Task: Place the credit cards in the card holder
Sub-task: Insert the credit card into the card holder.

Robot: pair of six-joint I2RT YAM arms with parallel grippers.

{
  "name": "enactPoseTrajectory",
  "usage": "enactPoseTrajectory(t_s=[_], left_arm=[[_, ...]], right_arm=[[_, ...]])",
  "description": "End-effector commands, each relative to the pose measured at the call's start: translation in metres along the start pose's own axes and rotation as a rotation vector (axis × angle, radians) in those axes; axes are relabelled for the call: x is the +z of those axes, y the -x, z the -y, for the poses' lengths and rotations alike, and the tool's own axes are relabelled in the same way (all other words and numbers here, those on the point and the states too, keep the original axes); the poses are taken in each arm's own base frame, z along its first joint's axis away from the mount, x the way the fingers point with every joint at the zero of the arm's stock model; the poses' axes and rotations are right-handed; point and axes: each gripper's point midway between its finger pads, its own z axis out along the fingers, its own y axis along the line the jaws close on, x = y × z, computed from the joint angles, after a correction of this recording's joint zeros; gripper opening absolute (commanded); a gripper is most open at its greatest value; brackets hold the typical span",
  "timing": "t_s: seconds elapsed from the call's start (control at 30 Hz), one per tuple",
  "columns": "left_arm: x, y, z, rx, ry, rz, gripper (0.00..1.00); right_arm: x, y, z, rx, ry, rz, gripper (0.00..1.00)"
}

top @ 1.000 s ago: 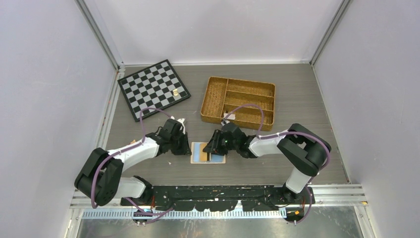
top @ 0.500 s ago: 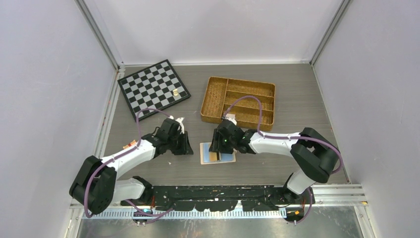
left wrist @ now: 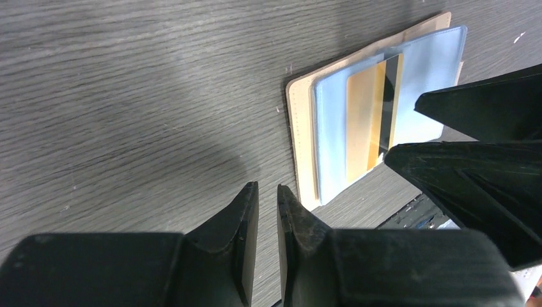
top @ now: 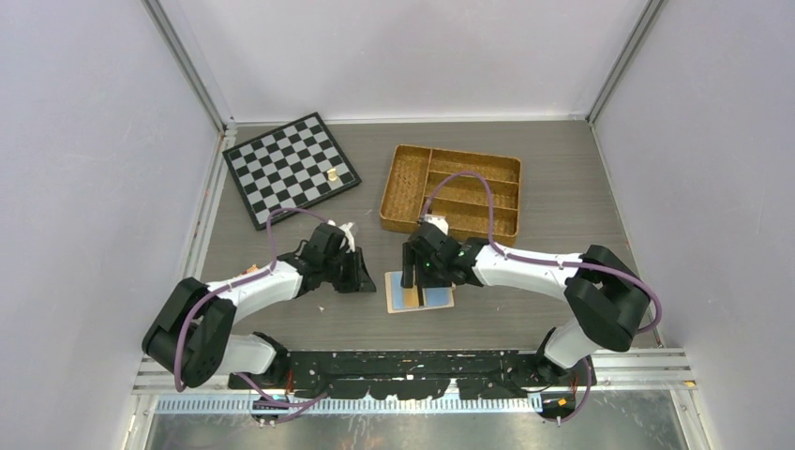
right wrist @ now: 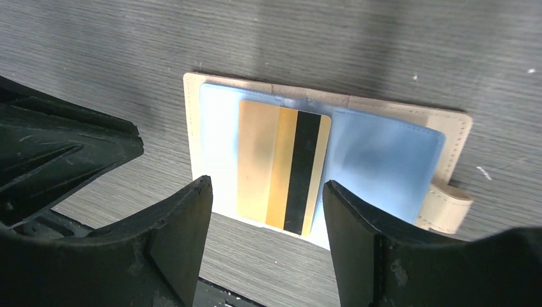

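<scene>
The peach-beige card holder [top: 398,305] lies open on the table between my two grippers, its pale blue sleeves [right wrist: 383,160] facing up. An orange-tan credit card [right wrist: 281,169] with a black stripe lies on the sleeves. It also shows in the left wrist view [left wrist: 365,121]. My right gripper [top: 411,278] is open and empty, just above the holder's far half. My left gripper [top: 367,279] is slightly open and empty, low over bare table left of the holder [left wrist: 300,128]. I cannot tell whether a blue card lies in the sleeves.
A woven wicker divided tray [top: 450,187] stands behind the right gripper. A chessboard [top: 291,169] with one small pale piece [top: 331,174] lies at the back left. The holder's snap tab [right wrist: 447,204] sticks out on one side.
The card holder has slid right and turned a little, with the card on it. The right gripper has shifted right with it. The left gripper followed to the right.
</scene>
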Motion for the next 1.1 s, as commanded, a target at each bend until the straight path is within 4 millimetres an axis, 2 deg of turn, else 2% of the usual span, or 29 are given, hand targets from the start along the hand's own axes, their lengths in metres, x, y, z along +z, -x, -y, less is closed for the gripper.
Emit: enactPoseTrajectory(t_s=[0.0, 0.13, 0.3, 0.57, 0.8, 1.07], left_arm=[[0.001, 0.005, 0.01, 0.01, -0.047, 0.024, 0.19], [0.002, 0.005, 0.014, 0.012, -0.058, 0.028, 0.19], [0.008, 0.001, 0.015, 0.009, -0.061, 0.017, 0.19], [0.02, -0.004, 0.014, -0.001, -0.075, -0.003, 0.19], [0.033, -0.013, 0.007, -0.015, -0.083, -0.037, 0.15], [0.034, -0.014, 0.007, -0.012, -0.086, -0.04, 0.14]], right_arm=[[-0.023, 0.023, 0.001, -0.077, -0.06, 0.058, 0.69], [-0.023, 0.019, 0.001, -0.053, -0.062, 0.047, 0.68], [-0.009, 0.006, 0.003, -0.012, -0.05, 0.009, 0.67], [0.007, -0.006, -0.01, 0.025, 0.016, -0.048, 0.65], [0.01, -0.004, -0.018, 0.038, 0.05, -0.043, 0.61], [0.014, -0.007, -0.035, 0.045, 0.131, -0.071, 0.56]])
